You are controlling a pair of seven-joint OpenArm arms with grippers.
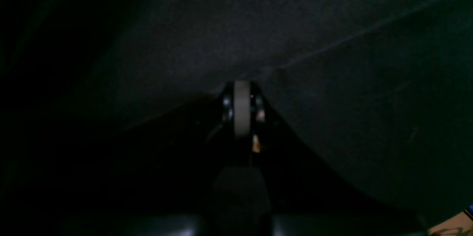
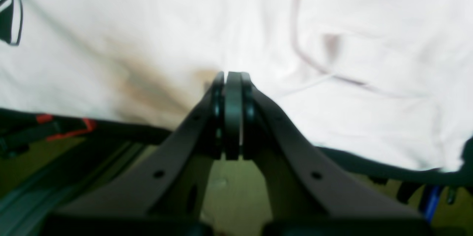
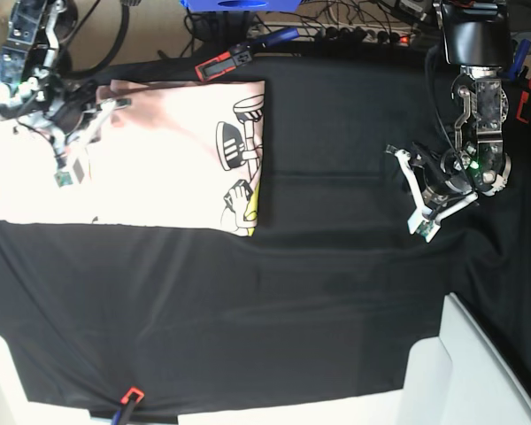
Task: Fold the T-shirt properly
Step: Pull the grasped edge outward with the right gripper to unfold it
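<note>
The T-shirt (image 3: 150, 159) lies folded into a pale pink rectangle at the far left of the black table cloth (image 3: 336, 292), its black-and-yellow graphics along the right edge. My right gripper (image 3: 81, 113) hovers over the shirt's far left corner. In the right wrist view its dark fingers (image 2: 232, 80) are pressed together, tips at the pale fabric (image 2: 147, 17), with no cloth visible between them. My left gripper (image 3: 422, 177) stands apart at the right, over bare cloth. The left wrist view is dark and shows that gripper (image 1: 242, 88) shut above the black cloth (image 1: 258, 25).
A red-and-black clamp (image 3: 219, 64) grips the table's far edge beside the shirt, and shows blurred as the red clamp (image 2: 66, 127) in the right wrist view. Another clamp (image 3: 128, 398) sits on the near edge. White panels (image 3: 478, 372) rise at the near right. Cables run along the back.
</note>
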